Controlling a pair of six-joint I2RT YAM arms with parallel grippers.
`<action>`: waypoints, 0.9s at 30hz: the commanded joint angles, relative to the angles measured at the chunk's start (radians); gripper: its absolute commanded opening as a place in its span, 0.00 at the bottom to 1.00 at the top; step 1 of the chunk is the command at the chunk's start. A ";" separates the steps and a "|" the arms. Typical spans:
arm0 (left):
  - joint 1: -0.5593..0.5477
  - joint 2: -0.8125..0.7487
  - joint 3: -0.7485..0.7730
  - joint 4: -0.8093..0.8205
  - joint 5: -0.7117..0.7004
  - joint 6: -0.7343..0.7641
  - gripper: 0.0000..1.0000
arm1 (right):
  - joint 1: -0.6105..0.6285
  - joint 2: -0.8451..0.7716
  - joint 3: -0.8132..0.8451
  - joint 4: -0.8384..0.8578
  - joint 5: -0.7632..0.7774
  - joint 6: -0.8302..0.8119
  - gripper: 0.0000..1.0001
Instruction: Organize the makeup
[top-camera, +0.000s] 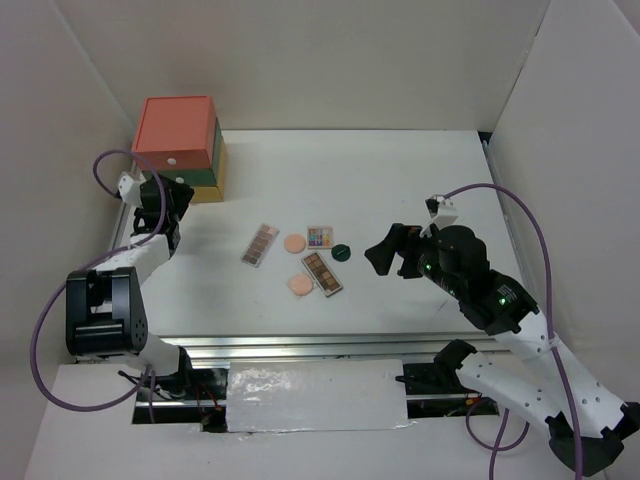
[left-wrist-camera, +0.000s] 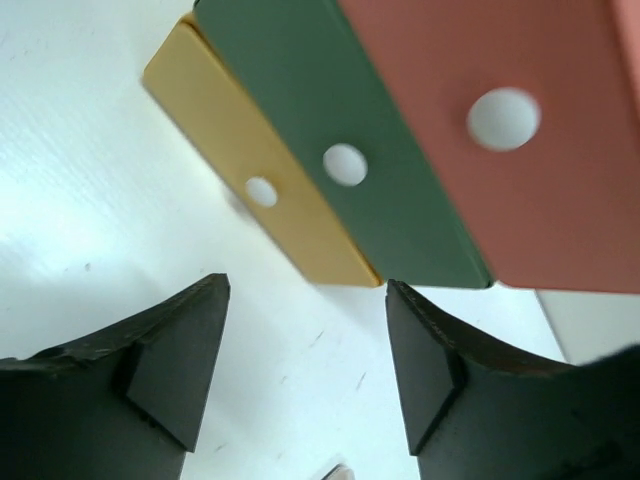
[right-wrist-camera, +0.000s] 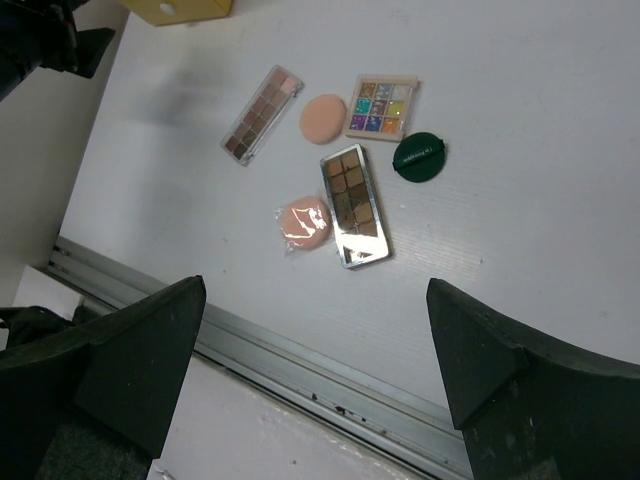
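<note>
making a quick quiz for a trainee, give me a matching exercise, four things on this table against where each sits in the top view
Things:
1. drawer box
2. dark green compact
3. pinkish palette
4. brown palette

Places:
a. leftmost in the central cluster
b. just right of the nearer puff
c. far left, facing the open left claw
d. rightmost in the central cluster

Pairs: 1-c, 2-d, 3-a, 4-b
</note>
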 joint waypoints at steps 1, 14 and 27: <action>0.007 -0.018 -0.030 0.105 0.020 -0.029 0.75 | 0.000 -0.006 -0.013 0.071 -0.009 -0.021 1.00; 0.090 0.157 -0.085 0.438 0.178 -0.068 0.73 | 0.000 0.019 -0.053 0.166 -0.073 -0.074 1.00; 0.136 0.311 -0.054 0.684 0.281 -0.081 0.70 | 0.000 0.059 -0.047 0.188 -0.113 -0.090 1.00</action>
